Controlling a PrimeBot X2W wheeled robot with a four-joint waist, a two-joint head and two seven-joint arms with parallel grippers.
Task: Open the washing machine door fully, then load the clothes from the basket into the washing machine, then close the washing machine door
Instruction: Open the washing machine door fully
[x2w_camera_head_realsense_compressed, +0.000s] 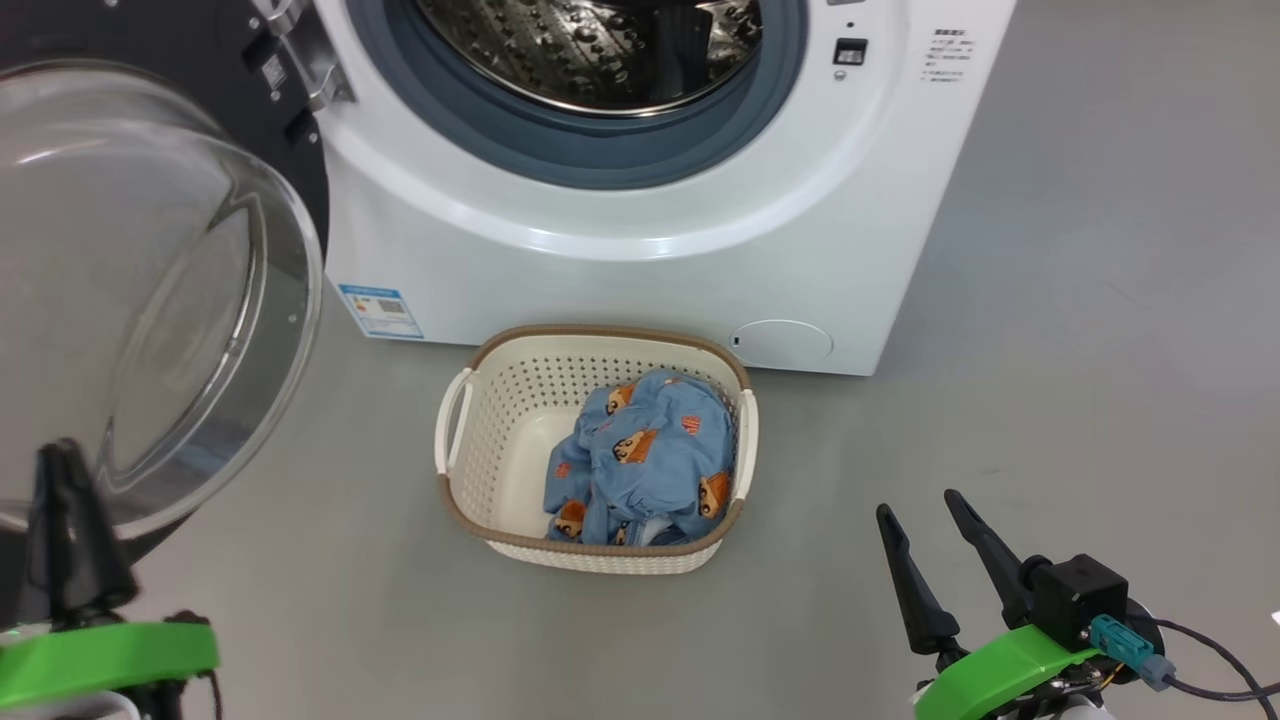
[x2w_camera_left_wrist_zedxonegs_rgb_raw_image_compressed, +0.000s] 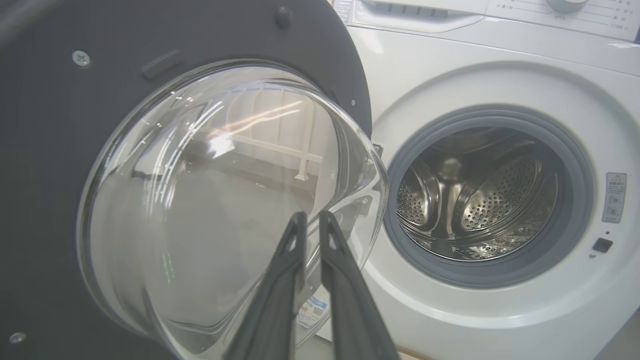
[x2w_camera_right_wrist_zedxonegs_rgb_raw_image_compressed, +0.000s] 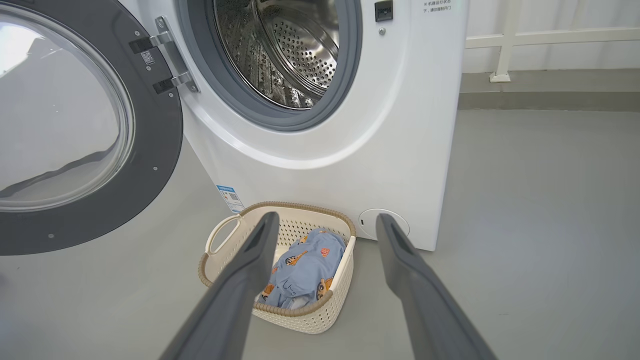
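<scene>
At the lower left of the head view, the left gripper (x2w_camera_head_realsense_compressed: 60, 455) stands before the glass bowl of the washing machine door (x2w_camera_head_realsense_compressed: 150, 300). Its fingers are drawn nearly together, with only a slit between them and nothing held; whether they touch the glass cannot be told. At the lower right, the right gripper (x2w_camera_head_realsense_compressed: 918, 505) has its fingers spread wide and empty. The door is swung out to the left of the frame, exposing the steel drum (x2w_camera_head_realsense_compressed: 600, 50) of the washing machine (x2w_camera_head_realsense_compressed: 640, 260) at top centre. The basket (x2w_camera_head_realsense_compressed: 600, 332) sits at frame centre, just in front of the machine, with the clothes (x2w_camera_head_realsense_compressed: 645, 455) bunched against its right-hand wall. The door appears open enough, so loading is judged the step in hand. The right gripper, being nearer, should descend on the crown of the bundle. It should close deep into the folds and lift straight up past the rim, so the light basket is not dragged along.
</scene>
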